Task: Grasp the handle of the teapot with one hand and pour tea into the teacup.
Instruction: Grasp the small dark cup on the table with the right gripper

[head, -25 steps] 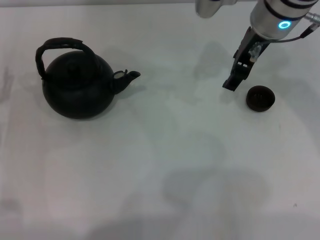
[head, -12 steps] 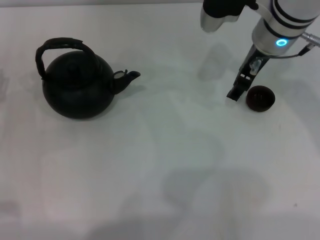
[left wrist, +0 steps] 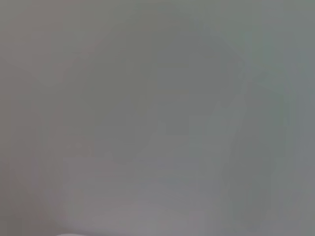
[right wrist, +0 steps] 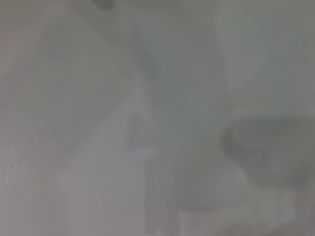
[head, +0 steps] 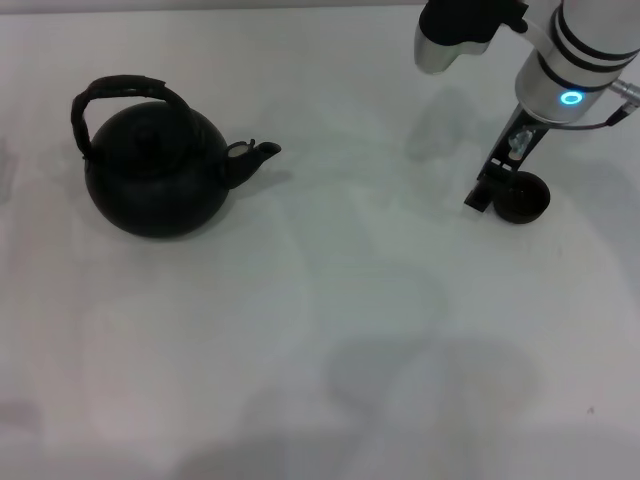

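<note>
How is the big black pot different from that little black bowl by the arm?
The teapot is far larger than the teacup. The teapot has a spout, a lid and an arched handle; the teacup has none. The teapot stands alone, while the right gripper is at the teacup. Both are round and black.

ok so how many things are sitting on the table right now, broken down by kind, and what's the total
Teapots: 1, the teapot on the robot's left.
Teacups: 1, the teacup by the right gripper.
Total: 2

Plain white table fills the view; soft shadows on it.
</note>
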### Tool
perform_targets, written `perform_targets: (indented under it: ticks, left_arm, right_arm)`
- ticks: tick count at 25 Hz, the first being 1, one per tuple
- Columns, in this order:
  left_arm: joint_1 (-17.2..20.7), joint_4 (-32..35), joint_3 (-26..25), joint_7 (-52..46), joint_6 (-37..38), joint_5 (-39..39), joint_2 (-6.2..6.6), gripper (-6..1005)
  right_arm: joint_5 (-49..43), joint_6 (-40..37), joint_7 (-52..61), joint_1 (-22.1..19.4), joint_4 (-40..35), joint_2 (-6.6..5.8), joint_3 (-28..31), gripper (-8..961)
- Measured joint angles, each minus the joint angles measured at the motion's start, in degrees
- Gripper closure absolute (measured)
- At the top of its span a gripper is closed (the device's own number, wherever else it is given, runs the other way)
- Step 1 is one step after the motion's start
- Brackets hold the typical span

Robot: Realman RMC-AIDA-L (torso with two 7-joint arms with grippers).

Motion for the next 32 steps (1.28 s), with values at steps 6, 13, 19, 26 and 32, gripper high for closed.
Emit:
perform_targets:
  ticks: [6,13,19,26,32]
  left_arm:
    - [-0.25,0.00,0.00,0.00,-0.29,-0.06,0.00,182]
    - [-0.19,0.00,0.00,0.01,-0.28,-0.66,0.00,183]
    - [-0.27,-0.23,0.00,0.13,-0.30,-0.67,0.00,183]
    - [-0.31,-0.62,0.00,0.07,-0.30,-0.66,0.00,182]
    - [-0.28,-0.62,0.00,0.04,-0.14,-0.65,0.00,182]
  right_arm:
    - [-0.22,0.45,0.00,0.25,1.59,-0.11,0.18,122]
    - [-0.37,0.50,0.02,0.39,2.58,-0.27,0.37,122]
    - [-0.60,0.04,0.11,0.32,2.83,-0.37,1.43,122]
    - [-0.65,-1.22,0.17,-0.34,2.93,-0.37,2.63,124]
    - [-0.70,-2.01,0.66,-1.05,3.02,-0.49,2.81,125]
